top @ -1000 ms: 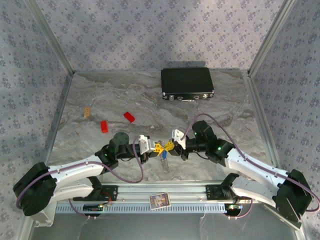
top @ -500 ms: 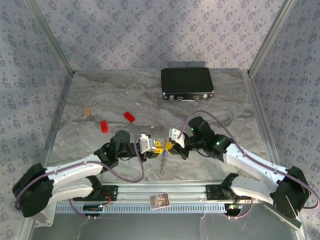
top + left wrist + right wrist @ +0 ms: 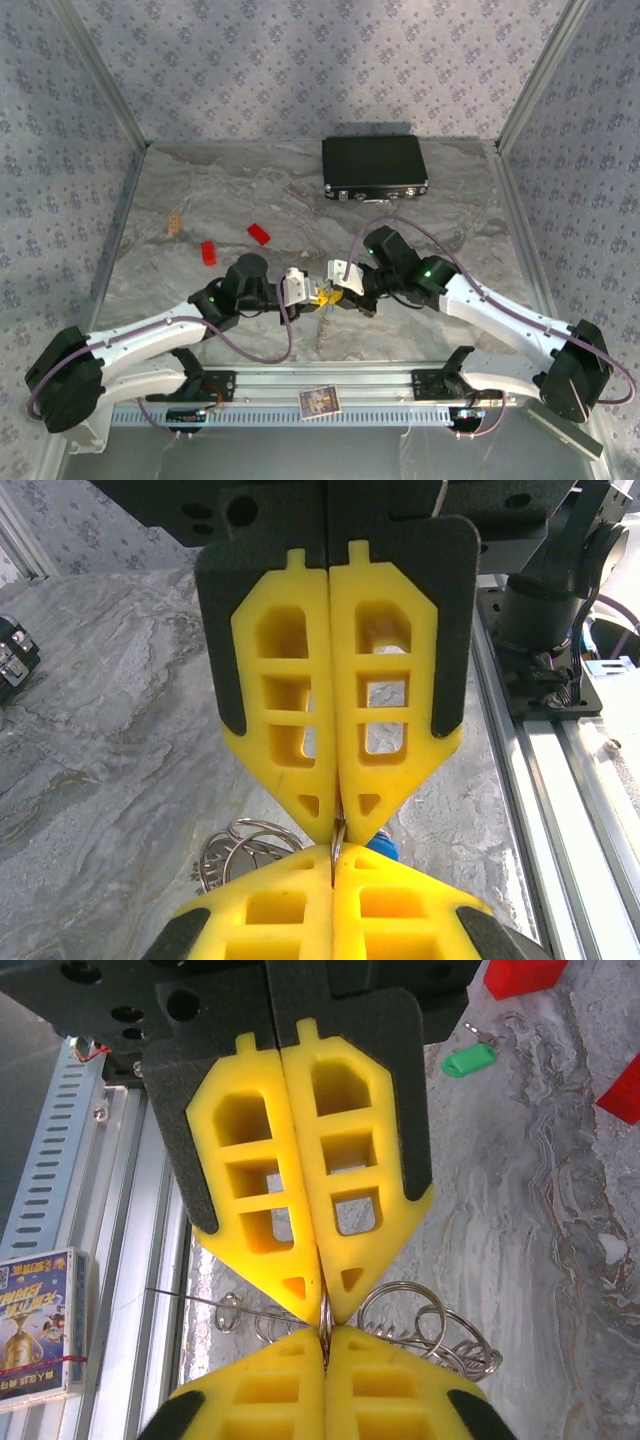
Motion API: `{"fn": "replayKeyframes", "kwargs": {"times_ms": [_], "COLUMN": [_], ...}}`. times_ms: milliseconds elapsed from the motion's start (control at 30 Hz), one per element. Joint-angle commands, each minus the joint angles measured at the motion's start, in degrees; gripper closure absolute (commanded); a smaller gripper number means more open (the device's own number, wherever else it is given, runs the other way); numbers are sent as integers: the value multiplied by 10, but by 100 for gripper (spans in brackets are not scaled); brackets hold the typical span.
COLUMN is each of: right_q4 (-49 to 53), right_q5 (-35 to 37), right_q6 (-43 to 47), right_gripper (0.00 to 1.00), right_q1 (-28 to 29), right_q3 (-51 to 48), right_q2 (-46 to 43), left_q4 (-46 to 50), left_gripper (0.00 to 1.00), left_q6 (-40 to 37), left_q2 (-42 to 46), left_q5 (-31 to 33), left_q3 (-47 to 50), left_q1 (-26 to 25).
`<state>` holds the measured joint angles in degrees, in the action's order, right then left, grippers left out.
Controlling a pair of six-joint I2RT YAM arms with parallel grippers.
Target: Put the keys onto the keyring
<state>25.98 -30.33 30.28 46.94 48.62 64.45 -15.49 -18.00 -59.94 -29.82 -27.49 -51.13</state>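
Over the near middle of the table my left gripper and right gripper meet tip to tip. Each is shut on the same thin silvery ring of the keyring, which stands edge-on between the fingertips. More of its silvery loops bunch beside the tips, and in the right wrist view these loops hang well above the marble. A blue key head peeks out right behind the tips. The green key lies flat on the table, apart from both grippers.
Two red blocks lie left of centre, with a small tan piece further left. A black case sits at the back. The metal rail with a picture card runs along the near edge.
The joined fingertips have stayed almost where they were. The blue key that hung below them is now tucked under the fingers in the top view.
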Motion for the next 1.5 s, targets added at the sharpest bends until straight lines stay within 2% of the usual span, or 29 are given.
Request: {"fn": "replayKeyframes", "kwargs": {"times_ms": [0, 33, 133, 500, 667, 833, 967, 1333, 1367, 1467], "right_q4": [-15, -25, -49, -104, -109, -96, -88, -94, -97, -111], "right_q5": [-10, -8, -4, 3, -2, 1, 10, -1, -1, 9], "right_q6": [-18, -30, -61, -98, -97, -93, -93, -97, -98, -100], "right_gripper": [77, 72, 68, 67, 73, 92, 100, 100, 98, 80], "right_q1": [-8, -13, -18, -12, -11, -12, -16, -10, -10, -12], "right_q3": [-8, -21, -53, -83, -78, -72, -73, -70, -72, -86], "right_q2": [-31, -40, -58, -60, -49, -48, -48, -2, -8, -32], "left_q4": [-9, -21, -52, -79, -78, -77, -77, -91, -91, -94], "left_gripper": [100, 100, 100, 100, 100, 100, 100, 100, 100, 100], "left_q6": [-5, -1, 9, 15, 14, 13, 13, 9, 8, 10], "left_q2": [7, 9, 16, 25, 25, 27, 29, 26, 26, 25], "left_q5": [-6, -5, -3, -5, -6, -5, -5, 0, 1, 1], "left_q3": [-6, 1, 16, 33, 33, 34, 33, 34, 34, 36], "left_q1": [-1, -1, -1, -2, -1, -2, -1, -1, -1, -1]}}
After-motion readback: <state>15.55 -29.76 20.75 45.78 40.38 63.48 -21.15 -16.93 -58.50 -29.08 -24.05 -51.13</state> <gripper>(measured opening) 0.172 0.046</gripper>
